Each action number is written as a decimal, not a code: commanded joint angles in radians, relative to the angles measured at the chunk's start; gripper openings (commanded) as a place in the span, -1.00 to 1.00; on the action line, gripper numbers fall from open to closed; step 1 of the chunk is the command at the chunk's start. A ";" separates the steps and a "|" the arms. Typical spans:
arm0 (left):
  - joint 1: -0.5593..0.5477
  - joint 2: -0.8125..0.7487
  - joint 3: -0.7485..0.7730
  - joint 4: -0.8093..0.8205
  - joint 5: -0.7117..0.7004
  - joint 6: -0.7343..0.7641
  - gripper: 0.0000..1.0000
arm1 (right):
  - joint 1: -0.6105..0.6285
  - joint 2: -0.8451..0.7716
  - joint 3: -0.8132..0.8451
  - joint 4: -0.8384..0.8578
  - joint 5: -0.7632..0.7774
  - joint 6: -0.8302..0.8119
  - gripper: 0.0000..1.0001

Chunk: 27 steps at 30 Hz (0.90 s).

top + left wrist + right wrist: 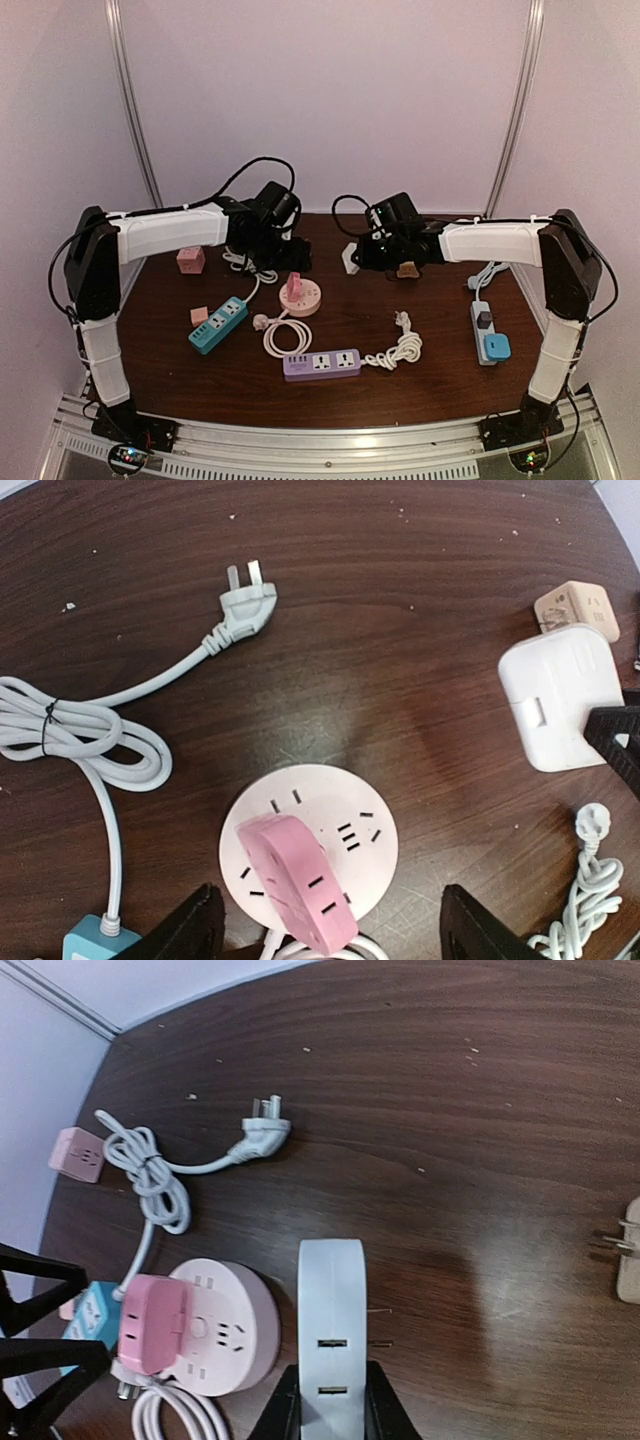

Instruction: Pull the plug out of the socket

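Fingers of the left gripper (330,905) stand spread wide, gripping nothing, over the round pink socket (375,830) on the table (400,600). A pink adapter (295,885) sits plugged into that socket's top, right between the spread fingers. If the arm shifts sideways or drops, a finger could clip the adapter and drag the unheld socket across the wood.

Right of it, the right gripper (333,1400) is clamped on the white plug (330,1300). The plug is held clear of the socket with its prongs bare, so the pull looks done for this one. As far as the wrist view shows, the hold is on one end of the plug only, and the smooth casing could slip or swing. Let go from the air, it may land prongs-first or knock the beige plug (630,1260) lying further right. Should the pink adapter be the next target, the socket would likely lift with it unless something pins it down.
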 commanded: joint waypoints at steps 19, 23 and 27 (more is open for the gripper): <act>-0.016 0.135 0.085 -0.132 -0.159 0.034 0.09 | 0.014 0.069 0.062 -0.362 0.504 -0.209 -1.00; -0.010 0.119 0.069 -0.128 -0.155 0.037 -0.14 | 0.028 0.101 0.094 -0.383 0.516 -0.214 -0.91; -0.003 0.101 0.052 -0.116 -0.140 0.038 -0.28 | 0.035 0.108 0.105 -0.375 0.485 -0.207 -0.71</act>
